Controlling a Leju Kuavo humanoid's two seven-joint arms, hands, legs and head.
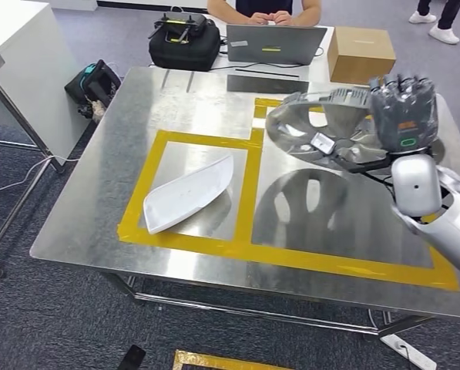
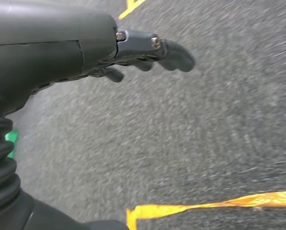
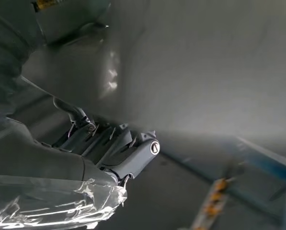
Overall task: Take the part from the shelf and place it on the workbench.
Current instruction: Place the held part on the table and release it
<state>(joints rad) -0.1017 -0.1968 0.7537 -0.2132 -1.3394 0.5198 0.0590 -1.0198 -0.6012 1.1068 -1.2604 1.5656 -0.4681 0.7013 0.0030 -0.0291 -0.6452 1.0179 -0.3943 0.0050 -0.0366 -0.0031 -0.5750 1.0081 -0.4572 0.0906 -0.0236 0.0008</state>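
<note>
Aloft, right robot hand [image 1: 404, 114] around grey part [image 1: 326, 129]

You have the workbench [image 1: 99, 193] in front of you, with tape [image 1: 247, 193] marking two boxes on its top, side by side. A flat part [image 1: 188, 193] lies in the left box. Your right hand [image 1: 404, 116] holds a big part [image 1: 326, 127] up above the right box. Behind the workbench, a laptop [image 1: 273, 44] sits between a bag [image 1: 183, 42] on its left and a box [image 1: 360, 54] on its right.
</note>
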